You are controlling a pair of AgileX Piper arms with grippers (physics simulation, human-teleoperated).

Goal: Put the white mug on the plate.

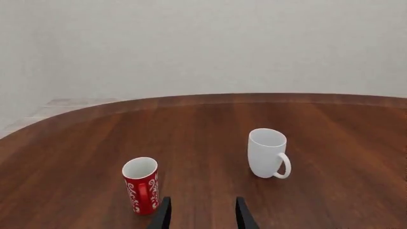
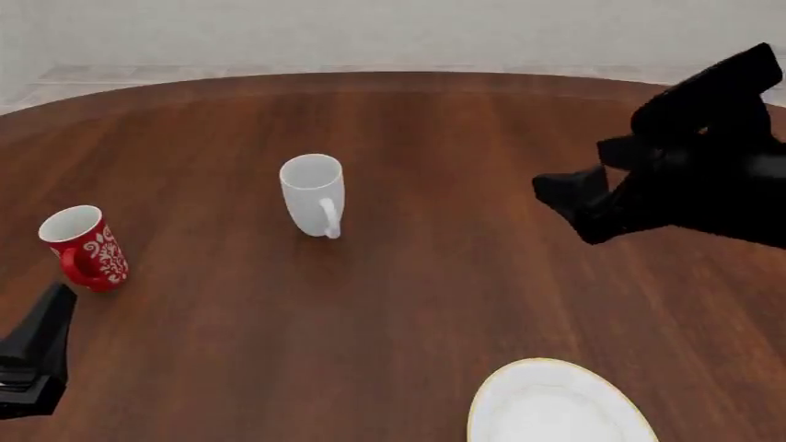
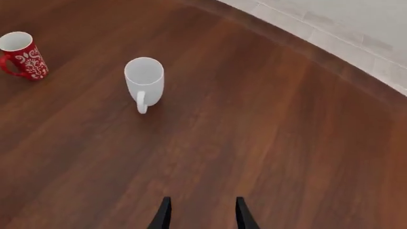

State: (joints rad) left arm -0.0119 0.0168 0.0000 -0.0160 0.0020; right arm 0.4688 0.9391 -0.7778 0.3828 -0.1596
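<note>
Glossy white ceramic mug (image 2: 313, 194) upright mid brown wooden tabletop (image 2: 406, 295), apart from gold-rimmed round white plate (image 2: 559, 405) at near edge. Left end effector (image 1: 202, 214) and right end effector (image 3: 201, 214) both spread, empty.

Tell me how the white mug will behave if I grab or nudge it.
The white mug looks glossy, so the fingers may slip on it. It stands tall and upright, so a high push could tip it. Its handle should keep it from rolling far.
</note>
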